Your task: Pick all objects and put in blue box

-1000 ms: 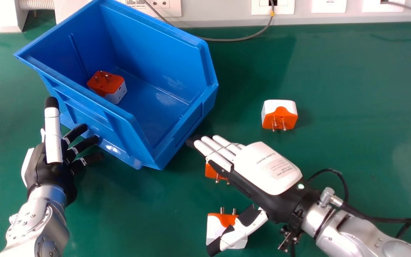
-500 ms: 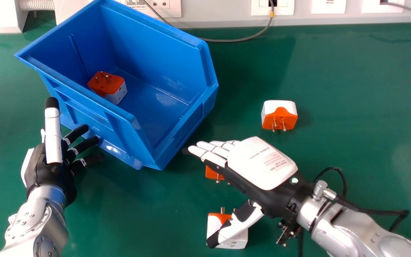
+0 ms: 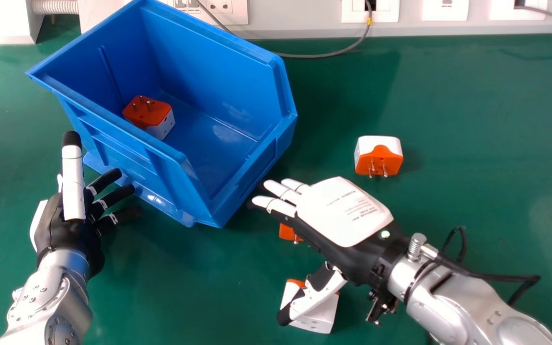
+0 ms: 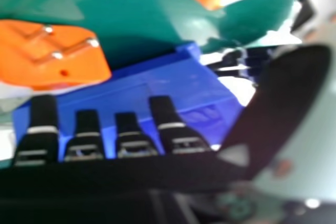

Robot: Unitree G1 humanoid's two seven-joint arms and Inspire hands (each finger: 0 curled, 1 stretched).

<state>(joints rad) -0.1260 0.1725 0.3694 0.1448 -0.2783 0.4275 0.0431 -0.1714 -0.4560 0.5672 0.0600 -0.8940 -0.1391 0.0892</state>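
One adapter of the four in sight is already in: the boxed adapter (image 3: 149, 115) lies inside the blue box (image 3: 257, 175), pins up, against its inner side. The box stands toward the counter's (image 3: 472, 191) far left corner, close to the wall (image 3: 295, 31), its lower side turned to the right arm, presumably so that things can pass in without a high lift.

The left hand (image 3: 65, 230) is relaxed and empty, its fingers at the box's near side (perhaps to keep it from sliding, though I cannot tell whether they press).

The right hand (image 3: 345, 211) is released as well, back upward and fingers extended. It sits over the half-hidden adapter (image 3: 287, 232), just off the box's near right corner, while its thumb crosses above the near adapter (image 3: 321, 318), nearer the counter's near edge; whether it touches, I cannot tell. So wide a spread looks meant to bring one adapter between thumb and fingers, and the thumb might tip the near one over.

The far adapter (image 3: 379, 155) rests right of the box, pins toward the robot, well in from the counter's far edge. Three remain, so the work seems early.
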